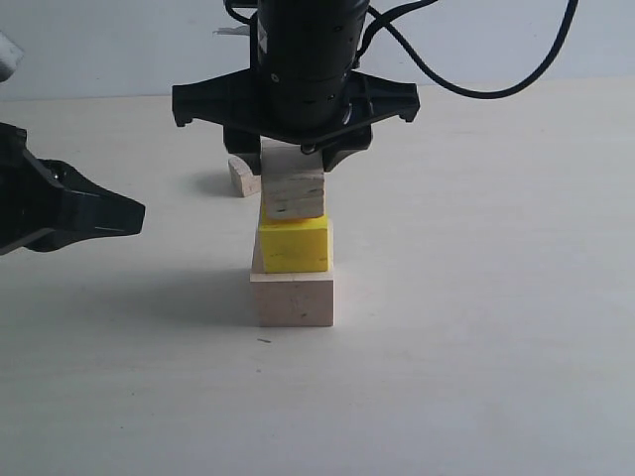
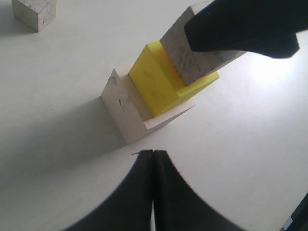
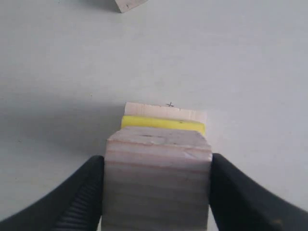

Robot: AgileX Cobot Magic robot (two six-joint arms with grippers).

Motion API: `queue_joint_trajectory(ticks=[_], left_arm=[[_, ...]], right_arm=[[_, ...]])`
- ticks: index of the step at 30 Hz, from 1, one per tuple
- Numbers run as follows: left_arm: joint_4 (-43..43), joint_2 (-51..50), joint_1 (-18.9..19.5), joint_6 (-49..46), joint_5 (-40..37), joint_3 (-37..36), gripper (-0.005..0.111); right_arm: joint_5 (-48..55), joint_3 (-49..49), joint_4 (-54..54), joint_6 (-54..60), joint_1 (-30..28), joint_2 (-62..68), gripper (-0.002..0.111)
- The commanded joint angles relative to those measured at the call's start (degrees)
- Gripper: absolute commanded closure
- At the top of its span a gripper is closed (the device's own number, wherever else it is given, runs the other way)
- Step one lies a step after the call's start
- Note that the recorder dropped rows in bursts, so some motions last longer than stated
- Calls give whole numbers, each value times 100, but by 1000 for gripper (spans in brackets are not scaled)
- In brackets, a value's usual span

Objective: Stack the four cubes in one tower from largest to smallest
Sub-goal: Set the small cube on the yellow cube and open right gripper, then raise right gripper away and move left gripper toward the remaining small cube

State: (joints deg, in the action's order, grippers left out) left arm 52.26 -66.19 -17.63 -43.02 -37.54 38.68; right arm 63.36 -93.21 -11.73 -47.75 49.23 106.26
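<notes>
The pale pinkish largest cube (image 1: 294, 297) stands on the table with the yellow cube (image 1: 295, 248) on top of it. The tan layered cube (image 1: 293, 193) sits on the yellow one, slightly askew. My right gripper (image 1: 295, 157) comes down from above, and its fingers are opening on both sides of the tan cube (image 3: 158, 178). The smallest greyish-beige cube (image 1: 244, 177) lies on the table behind the tower, to its left. My left gripper (image 1: 134, 213) hovers shut and empty left of the tower, its tips (image 2: 154, 153) pointing at the largest cube (image 2: 122, 110).
The pale tabletop (image 1: 476, 297) stretches around the tower. A black cable (image 1: 466, 89) hangs from the right arm at the back. The loose smallest cube (image 2: 33, 12) also appears in the left wrist view.
</notes>
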Motion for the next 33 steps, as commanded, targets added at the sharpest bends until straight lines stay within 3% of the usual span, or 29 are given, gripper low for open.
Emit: queue_joint_trajectory(ticks=[1, 17, 30, 33], left_arm=[[34, 31, -21, 3, -42, -4, 107], [34, 31, -21, 3, -42, -4, 107], [34, 31, -21, -20, -31, -4, 107], [34, 31, -21, -20, -31, -4, 107]], right_arm=[[0, -44, -92, -22, 4, -25, 44], [13, -44, -92, 14, 4, -38, 40], [36, -55, -537, 14, 4, -1158, 41], [36, -55, -901, 25, 4, -1395, 51]])
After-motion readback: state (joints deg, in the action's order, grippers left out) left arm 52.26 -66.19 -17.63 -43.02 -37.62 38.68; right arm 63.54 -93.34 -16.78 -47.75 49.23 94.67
